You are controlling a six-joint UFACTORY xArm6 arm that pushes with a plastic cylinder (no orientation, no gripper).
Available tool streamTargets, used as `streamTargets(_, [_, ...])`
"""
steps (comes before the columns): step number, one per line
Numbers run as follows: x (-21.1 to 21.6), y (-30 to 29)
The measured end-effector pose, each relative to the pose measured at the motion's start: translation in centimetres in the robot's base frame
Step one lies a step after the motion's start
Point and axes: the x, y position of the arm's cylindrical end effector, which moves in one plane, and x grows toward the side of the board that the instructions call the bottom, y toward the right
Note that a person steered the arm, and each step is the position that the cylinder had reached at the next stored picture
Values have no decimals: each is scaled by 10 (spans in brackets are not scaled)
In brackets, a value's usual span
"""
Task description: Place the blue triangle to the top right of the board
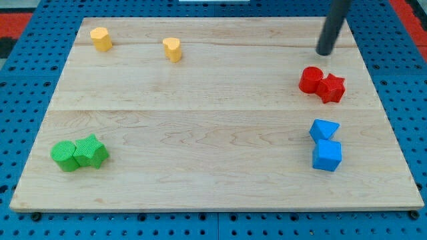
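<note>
The blue triangle lies at the view's right, below the middle of the board, touching a blue cube just under it. My tip is near the view's top right, above the two red blocks and well above the blue triangle, touching no block.
A red round block and a red star block sit together between my tip and the blue triangle. Two yellow blocks are at the top left. Two green blocks sit at the bottom left. The board's right edge is close.
</note>
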Motion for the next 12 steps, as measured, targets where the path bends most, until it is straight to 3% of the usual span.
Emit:
streamTargets(1, [-20, -27])
streamTargets(7, [-10, -120])
streamTargets(12, [-10, -155])
